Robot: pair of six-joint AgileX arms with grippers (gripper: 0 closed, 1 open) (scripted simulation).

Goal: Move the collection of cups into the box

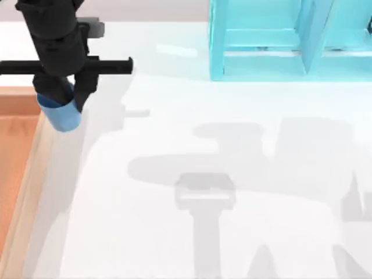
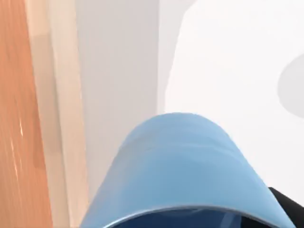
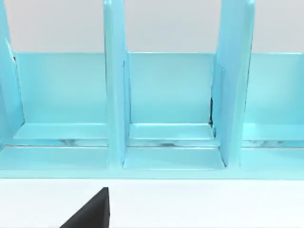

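My left gripper is shut on a bright blue cup at the table's far left and holds it off the surface. The cup hangs by the far right corner of the box, a shallow orange-brown wooden tray with a lighter thick rim that runs off the left edge. In the left wrist view the blue cup is close up, with the box rim beside it. A black part of my right gripper points toward the shelf.
A light-blue shelf frame with upright dividers stands at the back right; the right wrist view faces its compartments. Arm shadows lie across the white tabletop.
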